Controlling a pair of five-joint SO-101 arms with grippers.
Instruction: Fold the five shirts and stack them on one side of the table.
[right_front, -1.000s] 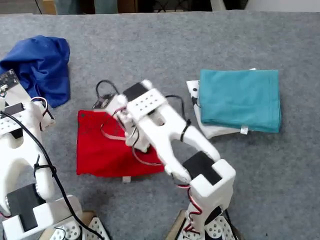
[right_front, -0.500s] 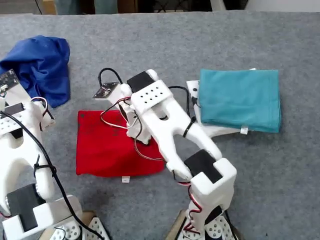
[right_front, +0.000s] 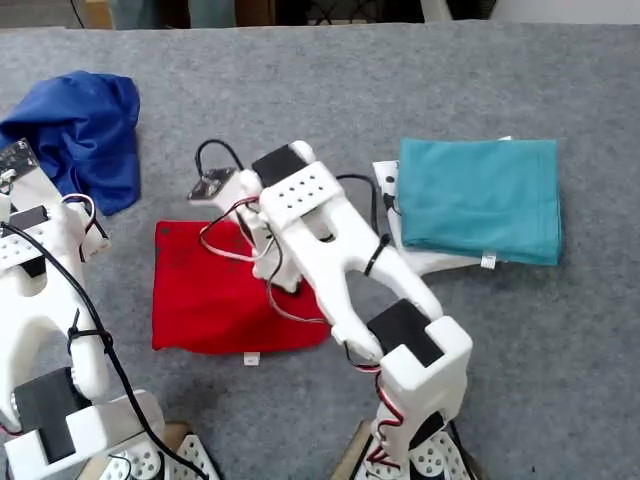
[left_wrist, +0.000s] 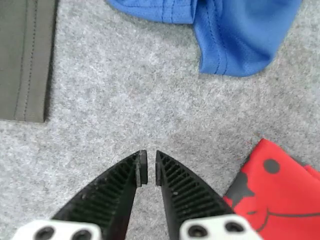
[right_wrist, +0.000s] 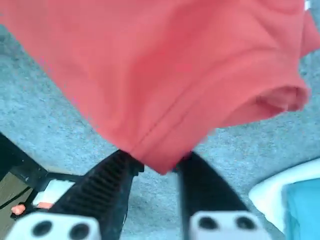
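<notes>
A folded red shirt lies flat at the table's front centre. My right arm leans over its right part. In the right wrist view my right gripper is part open around an edge of the red shirt, whose hem hangs between the fingers. A folded teal shirt rests on a folded white shirt at the right. A crumpled blue shirt lies at the far left. My left gripper is shut and holds nothing, low over bare carpet between the blue shirt and the red shirt.
An olive cloth lies flat on the carpet near the left gripper. The left arm stands at the front left edge. The grey carpet is bare across the far side and at the front right.
My right arm's wrist rose a little over the red shirt. The left arm and the other shirts kept still.
</notes>
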